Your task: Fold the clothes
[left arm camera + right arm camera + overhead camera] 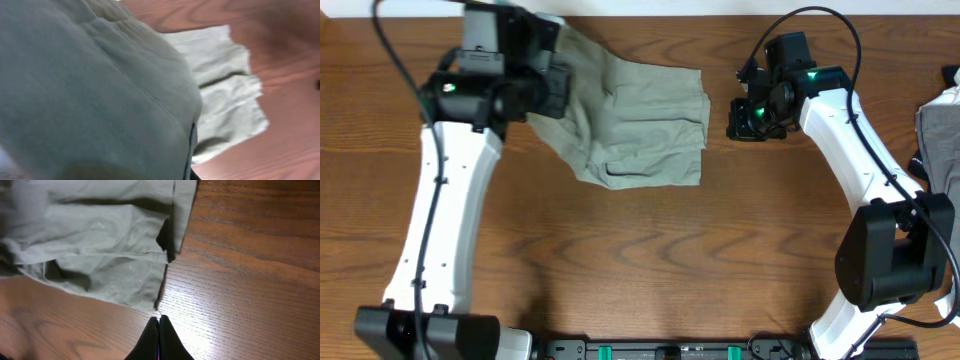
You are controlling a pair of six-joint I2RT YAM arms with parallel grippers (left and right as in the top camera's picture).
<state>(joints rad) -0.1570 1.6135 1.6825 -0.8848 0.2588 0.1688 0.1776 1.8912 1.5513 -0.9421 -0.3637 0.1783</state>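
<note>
The clothes [640,120] are a khaki grey-green garment lying creased at the back middle of the wooden table. My left gripper [542,75] is over its left part. In the left wrist view the cloth [100,90] hangs right against the camera and hides the fingers, so it looks gripped and lifted there. The garment's right half lies flat [225,90]. My right gripper [733,122] is shut and empty, low over bare wood just right of the garment's right edge. Its closed fingertips [159,321] are close to the hem corner [125,265].
A second pile of grey cloth [942,130] lies at the table's right edge beside the right arm. The table's back edge [720,12] runs just behind the garment. A black rail [670,350] lines the front edge.
</note>
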